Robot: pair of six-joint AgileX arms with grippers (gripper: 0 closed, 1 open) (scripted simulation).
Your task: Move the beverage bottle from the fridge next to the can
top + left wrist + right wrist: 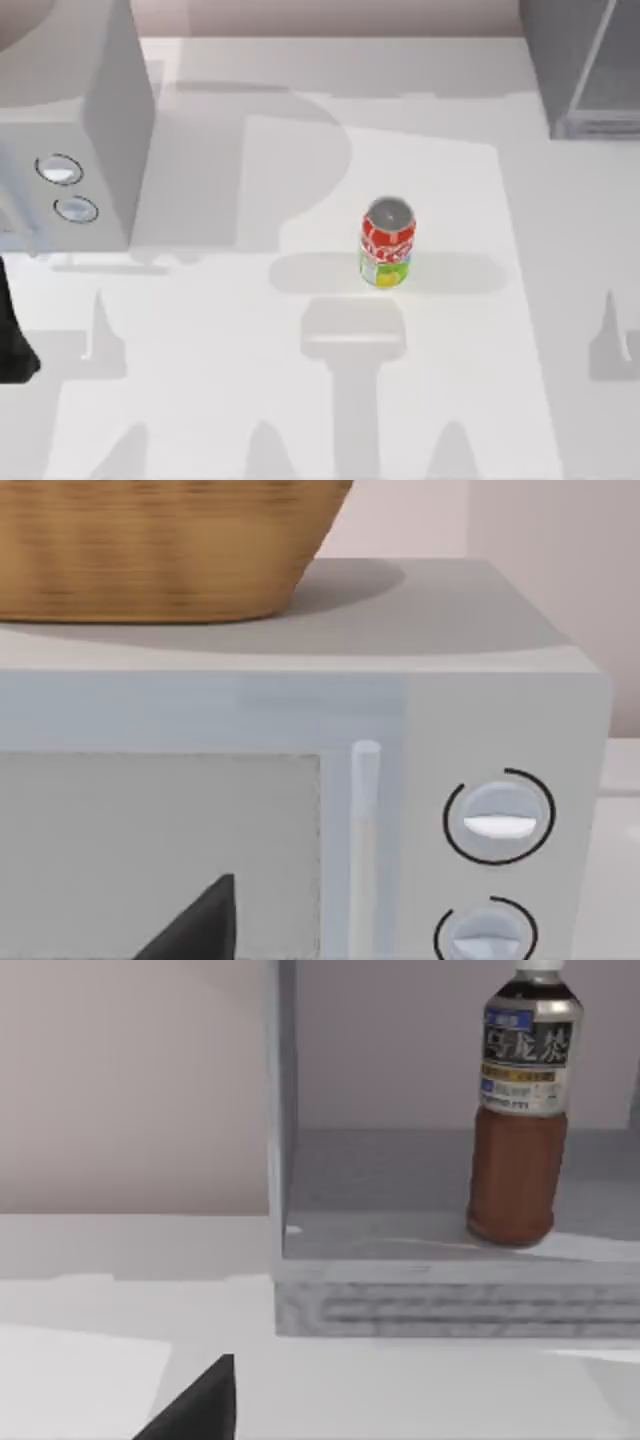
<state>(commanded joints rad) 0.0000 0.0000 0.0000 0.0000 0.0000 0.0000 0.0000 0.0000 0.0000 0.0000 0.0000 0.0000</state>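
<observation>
White tabletop [200, 400] | red-and-green drink can [387, 243] upright mid-table | slim brown bottle with white cap [520, 1120] upright on grey fridge [400, 1290] floor, untouched | both pincers: opening cannot be told | advice: right arm enters level, grips below label, lifts clear of sill.

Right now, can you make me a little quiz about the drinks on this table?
1. True or false: the beverage bottle stands upright inside the fridge.
2. What colour is the upper half of the can?
3. What sits on top of the white box with two round knobs: A) a woven basket, B) a plate, C) a cup?

Key: 1 true. 2 red. 3 A.
</observation>
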